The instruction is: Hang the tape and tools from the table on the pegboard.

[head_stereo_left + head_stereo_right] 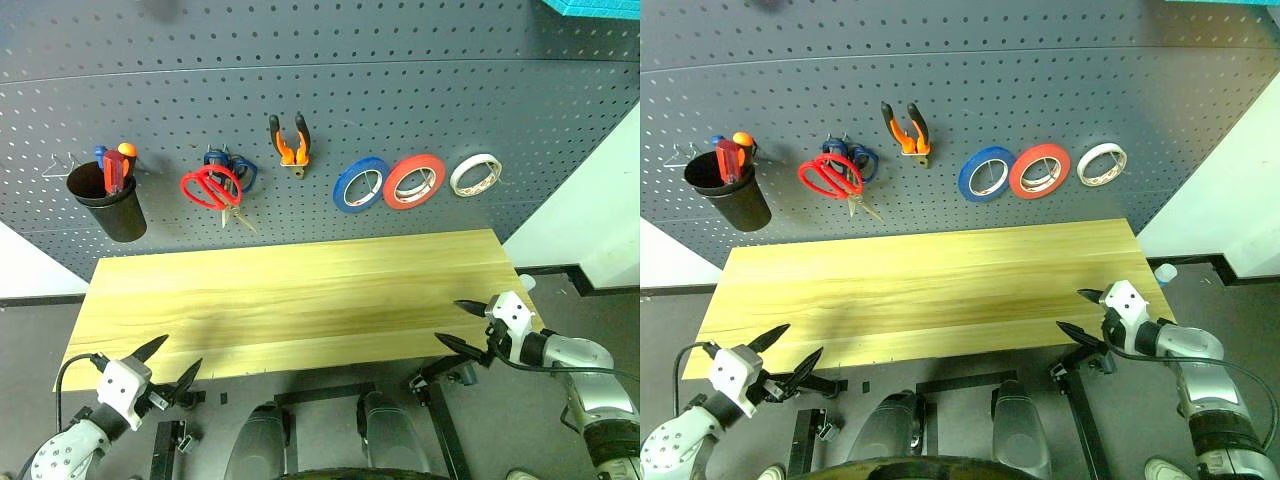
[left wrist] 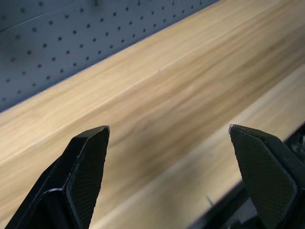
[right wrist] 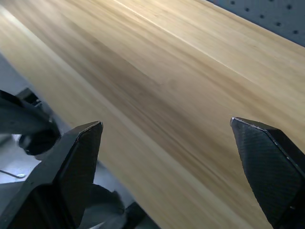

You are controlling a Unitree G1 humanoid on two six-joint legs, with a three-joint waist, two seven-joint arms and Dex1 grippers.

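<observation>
I am looking at the pegboard [image 1: 320,110], a wide dark grey panel dotted with rows of small holes, and it is carrying everything: I judge the hanging is finished, with nothing left to pick up. Below it the table [image 1: 300,300] is showing me only its long top of pale yellowish wood with streaky grain. On the board, the black cup [image 1: 108,205] is holding the red-handled screwdriver [image 1: 113,172], the red-handled scissors [image 1: 210,188] are hanging in front of a blue-handled pair [image 1: 238,170], and the orange-and-black pliers [image 1: 290,145] are hanging jaws down from a hook. To their right a blue roll [image 1: 360,184] and a red roll [image 1: 414,181] are hanging, then the tape [image 1: 475,174], a thin cream ring, last in the row. I am holding my left gripper [image 1: 172,366] at the table's near left corner and my right gripper [image 1: 462,323] at its near right corner, both spread wide, their pointed black textured fingers gripping nothing.
</observation>
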